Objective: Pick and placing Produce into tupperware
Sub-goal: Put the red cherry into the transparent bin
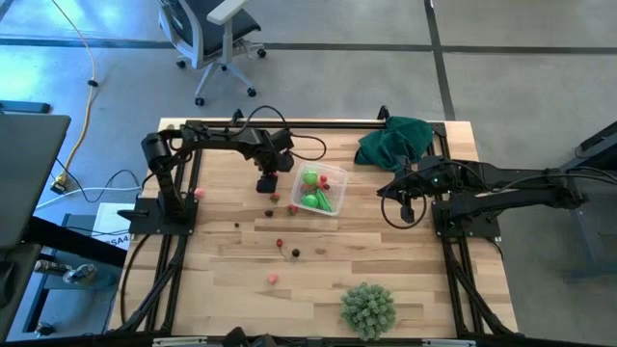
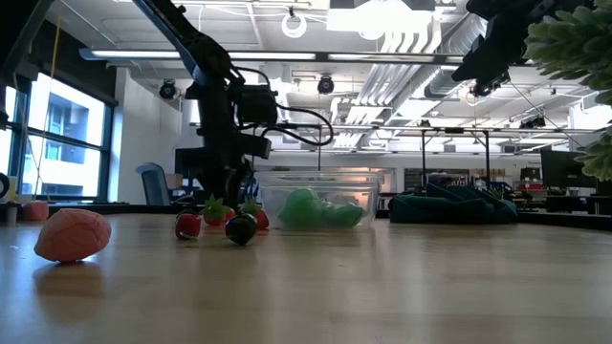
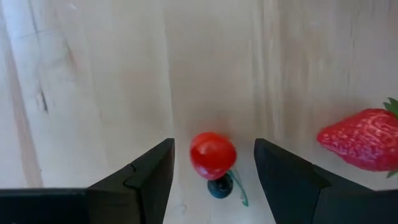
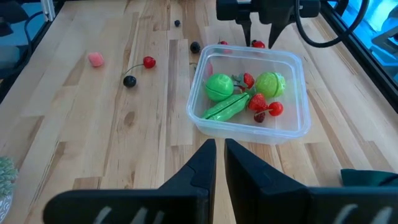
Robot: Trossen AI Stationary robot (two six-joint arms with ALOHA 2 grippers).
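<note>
My left gripper (image 1: pixel 268 186) points down at the table just left of the clear tupperware (image 1: pixel 320 190). It is open, and its fingers stand on either side of a small red cherry (image 3: pixel 212 155) without touching it. A dark berry (image 3: pixel 220 186) joined by a green stem lies under the cherry, and a strawberry (image 3: pixel 364 139) lies beside them. The tupperware (image 4: pixel 252 93) holds two green balls, a green pod and several red pieces. My right gripper (image 4: pixel 219 146) is shut and empty, held above the table right of the tupperware.
Loose red, dark and pink pieces lie on the wood left of and nearer than the tupperware (image 1: pixel 280 243) (image 1: pixel 273 278) (image 1: pixel 200 193). A pale-green potted plant (image 1: pixel 367 308) sits near the front edge. A dark green cloth (image 1: pixel 395 140) lies at the far right.
</note>
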